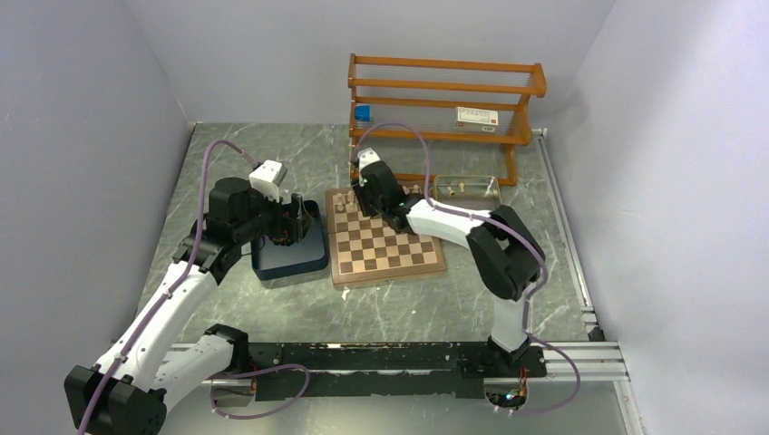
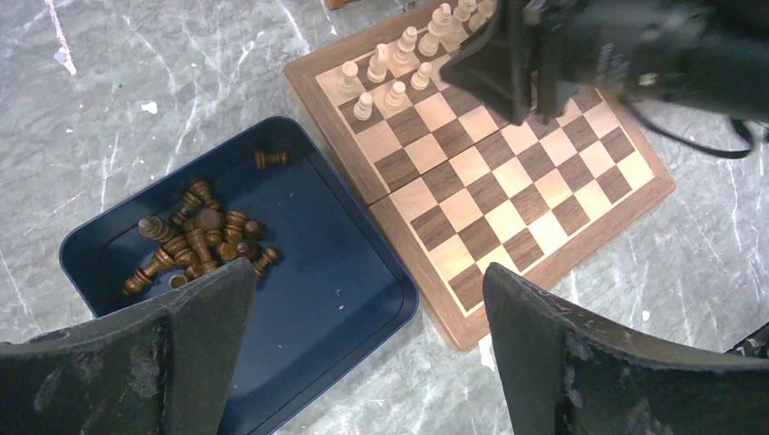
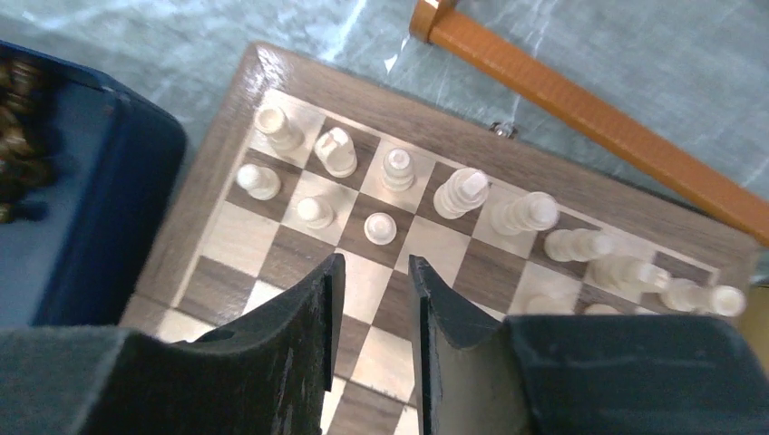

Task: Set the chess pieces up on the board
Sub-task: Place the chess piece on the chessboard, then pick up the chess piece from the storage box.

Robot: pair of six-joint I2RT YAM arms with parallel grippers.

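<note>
We are hovering empty, slightly parted right jaws near the pawns (image 3: 315, 211), left jaws gaping wide; any sideways drifting is risking toppling them.

Grey marbled tabletop (image 1: 381, 308), enclosed by pale walls (image 1: 254, 54); wooden rack (image 1: 435, 136) placed at one o'clock.

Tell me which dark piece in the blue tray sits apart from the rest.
The dark piece lying alone on its side near the tray corner beside the board; the others crowd in one heap.
</note>
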